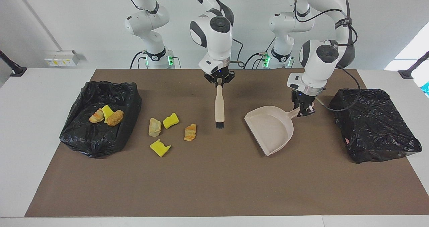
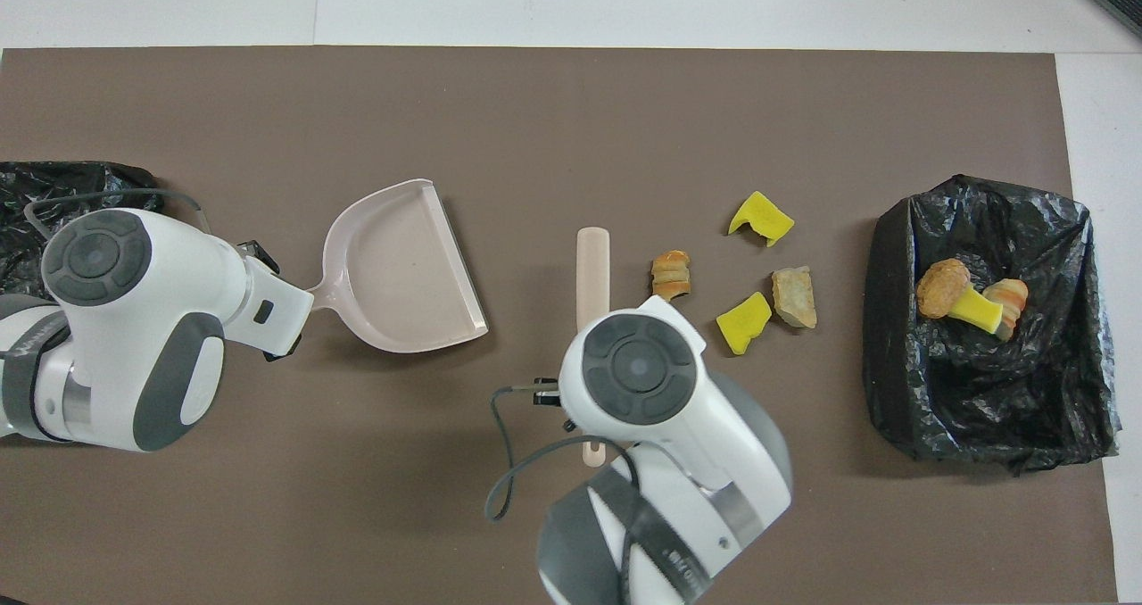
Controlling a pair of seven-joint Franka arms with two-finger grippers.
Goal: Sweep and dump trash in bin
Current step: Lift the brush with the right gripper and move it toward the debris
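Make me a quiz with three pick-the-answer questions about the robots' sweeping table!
1. Where is the beige plastic dustpan?
A. in the left pincer
B. flat inside a bag
C. under the brush

2. How many loose trash bits lie on the brown mat?
A. two
B. four
C. seven

3. The right pincer is
A. open and empty
B. shut on the beige brush
C. holding a sponge

Answers:
1 A, the left pincer grips its handle.
2 B, two yellow sponge chunks and two pastry pieces lie beside the black bag-lined bin, which already holds three more.
3 B, the brush hangs from it, bristles down.
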